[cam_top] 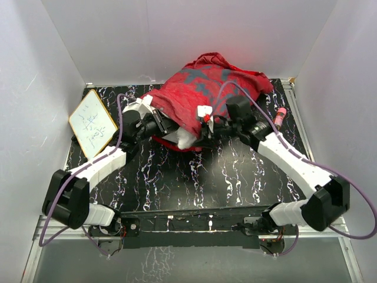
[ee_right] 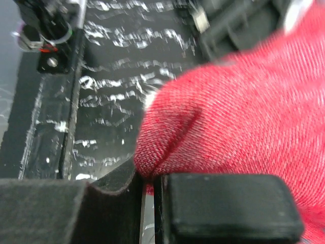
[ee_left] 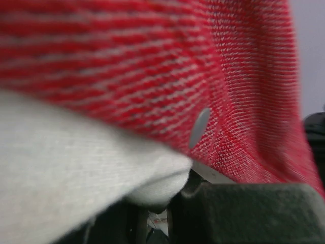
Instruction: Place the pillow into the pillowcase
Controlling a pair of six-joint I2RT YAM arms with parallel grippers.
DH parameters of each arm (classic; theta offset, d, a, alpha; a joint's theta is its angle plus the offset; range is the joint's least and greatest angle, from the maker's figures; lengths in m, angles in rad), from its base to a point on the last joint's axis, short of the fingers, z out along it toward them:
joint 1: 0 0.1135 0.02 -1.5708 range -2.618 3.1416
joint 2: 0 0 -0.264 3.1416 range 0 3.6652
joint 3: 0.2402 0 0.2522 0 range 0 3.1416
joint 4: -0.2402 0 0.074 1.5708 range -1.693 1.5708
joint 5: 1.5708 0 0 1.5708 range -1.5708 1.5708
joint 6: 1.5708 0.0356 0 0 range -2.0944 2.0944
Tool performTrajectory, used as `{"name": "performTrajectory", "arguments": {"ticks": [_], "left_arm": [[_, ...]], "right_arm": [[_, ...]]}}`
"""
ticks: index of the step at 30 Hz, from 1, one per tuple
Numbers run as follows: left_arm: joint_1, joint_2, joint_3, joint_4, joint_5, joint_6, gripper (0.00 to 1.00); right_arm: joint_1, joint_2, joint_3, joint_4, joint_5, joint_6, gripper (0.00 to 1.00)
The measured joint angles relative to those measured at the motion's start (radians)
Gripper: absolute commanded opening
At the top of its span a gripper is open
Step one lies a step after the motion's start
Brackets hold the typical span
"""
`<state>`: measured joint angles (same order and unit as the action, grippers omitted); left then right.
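Over marbled table (cam_top: 235, 171), outstretched right gripper (ee_right: 150, 201) pinches pillowcase (ee_right: 244, 117).

Table (cam_top: 224, 177): black top with white marble-like veining, closed in by white panels at the left, right and top of frame.

Upper centre: pillowcase (cam_top: 200, 88), red, crumpled and bulging, resting on the top close to the back panel. A white corner of the pillow (cam_top: 187, 139) pokes out at its lower edge, toward mid-frame; can't tell whether it touches the top.

Left side: small white board (cam_top: 91, 122), wood-framed, scribbled on, turned at an angle near the left panel.

Upper right: red marker (cam_top: 280, 115) lying on the top, just beside the pillowcase's right end.

Bottom: black rail (cam_top: 194, 219) along the near edge.
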<state>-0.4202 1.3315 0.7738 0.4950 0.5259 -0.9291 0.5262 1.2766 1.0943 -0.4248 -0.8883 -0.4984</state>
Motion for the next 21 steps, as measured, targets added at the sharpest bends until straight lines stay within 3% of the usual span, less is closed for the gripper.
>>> {"name": "performTrajectory", "arguments": {"ticks": [4, 7, 8, 11, 13, 16, 21], "left_arm": [[-0.020, 0.090, 0.035, 0.098, -0.077, 0.002, 0.00], [-0.061, 0.137, 0.051, 0.143, -0.153, 0.007, 0.04], [-0.077, 0.143, 0.048, 0.151, -0.172, 0.010, 0.12], [-0.109, 0.138, -0.011, 0.186, -0.210, 0.016, 0.52], [-0.122, 0.110, -0.089, 0.185, -0.223, 0.029, 0.69], [-0.129, 0.018, -0.222, 0.115, -0.238, 0.060, 0.80], [-0.129, -0.292, -0.314, -0.191, -0.264, 0.169, 0.83]], "right_arm": [[0.077, 0.136, 0.267, -0.121, -0.070, -0.026, 0.08], [0.090, 0.178, 0.312, -0.119, -0.081, 0.024, 0.08], [0.087, 0.178, 0.296, -0.111, -0.075, 0.045, 0.08], [0.047, 0.159, 0.160, -0.044, -0.075, 0.111, 0.08], [-0.005, 0.158, 0.078, -0.039, -0.083, 0.134, 0.08], [-0.112, 0.157, -0.025, -0.042, -0.113, 0.152, 0.08], [-0.200, 0.105, -0.023, -0.050, -0.167, 0.162, 0.08]]}}
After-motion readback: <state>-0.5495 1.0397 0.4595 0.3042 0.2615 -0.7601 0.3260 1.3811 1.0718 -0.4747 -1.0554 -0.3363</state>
